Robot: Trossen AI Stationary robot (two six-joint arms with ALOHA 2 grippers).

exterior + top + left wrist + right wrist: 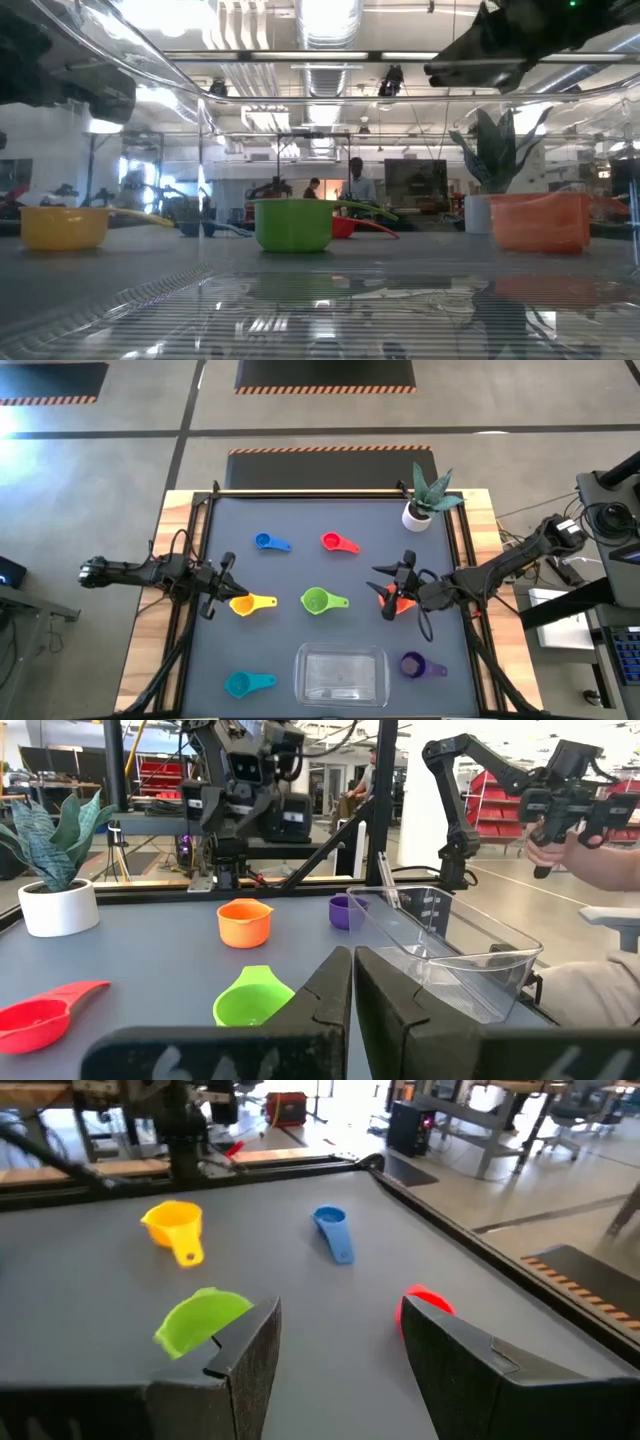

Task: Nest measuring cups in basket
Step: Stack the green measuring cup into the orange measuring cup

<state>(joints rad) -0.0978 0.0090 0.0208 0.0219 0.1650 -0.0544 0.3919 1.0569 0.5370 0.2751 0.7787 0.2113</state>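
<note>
Seven measuring cups stand apart on the dark mat: blue [264,541], red [333,541], yellow [241,603], green [316,600], orange [400,606], purple [412,664] and teal [240,684]. The clear basket [342,656] rests on its base at the near edge, with no cup in it. My left gripper [232,588] is shut, raised well above the table over the yellow cup's left-far side; its wrist view [352,982] looks past it to the green cup [248,1003]. My right gripper [378,580] is open, raised above the orange cup [540,222], which it partly covers from above.
A white plant pot [417,515] stands at the far right corner. A black frame rail runs along the mat's left, right and far sides. Bare mat lies between the cup rows and around the basket. A person's hand [560,850] holds a controller beyond the table.
</note>
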